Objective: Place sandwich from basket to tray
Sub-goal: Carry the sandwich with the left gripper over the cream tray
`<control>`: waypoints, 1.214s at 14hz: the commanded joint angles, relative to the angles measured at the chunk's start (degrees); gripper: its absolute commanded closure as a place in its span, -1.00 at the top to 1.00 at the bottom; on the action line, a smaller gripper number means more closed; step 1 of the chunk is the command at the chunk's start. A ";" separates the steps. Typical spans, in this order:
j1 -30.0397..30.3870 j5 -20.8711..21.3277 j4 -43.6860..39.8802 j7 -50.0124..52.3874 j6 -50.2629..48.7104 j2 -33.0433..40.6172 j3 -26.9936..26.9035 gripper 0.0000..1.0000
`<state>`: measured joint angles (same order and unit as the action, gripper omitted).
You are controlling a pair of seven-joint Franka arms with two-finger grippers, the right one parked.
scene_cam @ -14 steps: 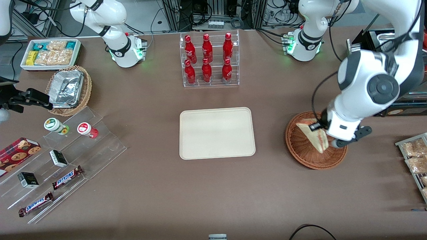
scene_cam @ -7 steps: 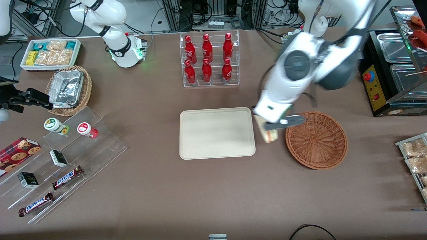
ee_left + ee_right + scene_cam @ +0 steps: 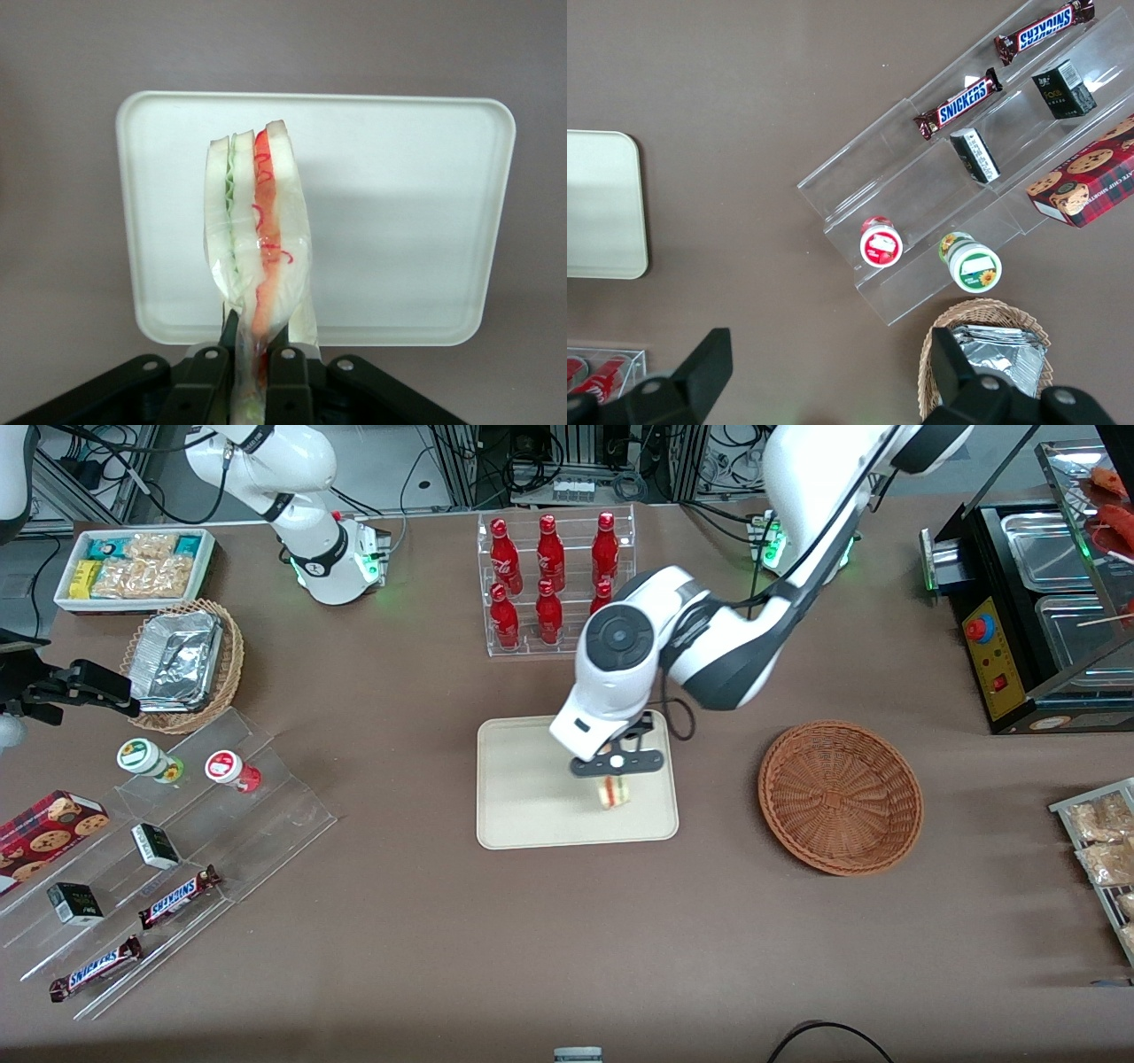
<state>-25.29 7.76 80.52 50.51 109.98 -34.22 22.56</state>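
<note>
My gripper [image 3: 614,772] hangs above the cream tray [image 3: 532,779], over the tray's half nearer the basket, shut on the clear-wrapped sandwich [image 3: 613,792]. In the left wrist view the sandwich [image 3: 257,230] stands on edge, showing white bread with green and red filling, pinched at its wrapped end between the black fingers [image 3: 205,376] of the gripper [image 3: 249,354], with the tray [image 3: 399,221] below it. The reddish-brown wicker basket [image 3: 840,797] sits beside the tray toward the working arm's end, with nothing in it.
A clear rack of red bottles [image 3: 554,584] stands farther from the front camera than the tray, close to the arm's elbow. Toward the parked arm's end lie a tan basket with foil container [image 3: 182,662], a snack bin [image 3: 135,567] and an acrylic display [image 3: 168,850] with candy bars.
The gripper has carried the sandwich out of the basket, past the tray's edge, to a spot above the tray. The basket is left bare.
</note>
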 commanded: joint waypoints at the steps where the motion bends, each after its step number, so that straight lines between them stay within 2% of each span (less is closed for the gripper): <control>1: -2.83 2.51 -2.38 0.55 2.59 -3.65 -0.59 -1.00; 2: -3.10 4.09 -2.30 0.64 4.09 -4.97 -0.59 -1.00; 5: -4.68 5.07 -2.38 0.64 8.39 -8.31 -0.77 -1.00; 10: -5.30 8.93 -2.21 1.43 8.93 -11.39 -0.77 -1.00; 11: -5.30 9.20 -2.38 1.43 8.93 -12.00 -0.77 -0.83; 12: -5.30 9.20 -2.38 1.26 8.93 -12.18 -0.77 0.14; 13: -5.30 9.46 -2.30 0.65 8.93 -12.45 -0.77 0.99; 17: -5.21 10.26 -2.65 1.43 8.06 -10.44 -0.68 1.00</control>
<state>-29.60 16.83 79.48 50.63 119.26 -45.73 22.36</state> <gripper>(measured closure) 0.419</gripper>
